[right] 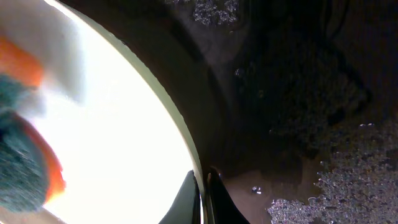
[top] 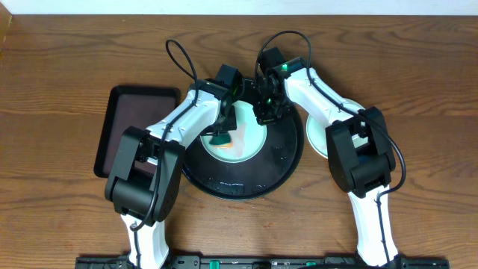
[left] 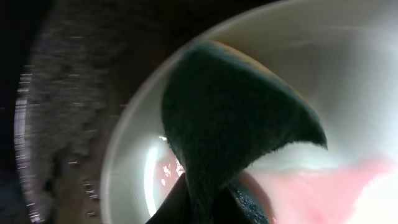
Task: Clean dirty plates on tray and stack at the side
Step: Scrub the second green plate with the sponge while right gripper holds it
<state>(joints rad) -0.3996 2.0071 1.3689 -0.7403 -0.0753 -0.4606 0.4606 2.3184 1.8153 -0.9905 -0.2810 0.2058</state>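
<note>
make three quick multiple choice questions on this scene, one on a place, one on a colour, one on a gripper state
1. Where does the brown rectangular tray lie relative to the round black tray?
A) beside it, on the left arm's side
B) beside it, on the right arm's side
C) stacked on top of it

2. What colour is the sponge?
A) pink
B) dark green
C) white

3. What is the right gripper doing?
A) hanging wide open over bare table
B) shut on the rim of the plate
C) holding the sponge

Answers:
1 A: the overhead view shows it on the table next to the left arm.
2 B: the left wrist view shows it dark green against the pale plate.
3 B: the right wrist view shows its fingertips together at the plate's edge.
</note>
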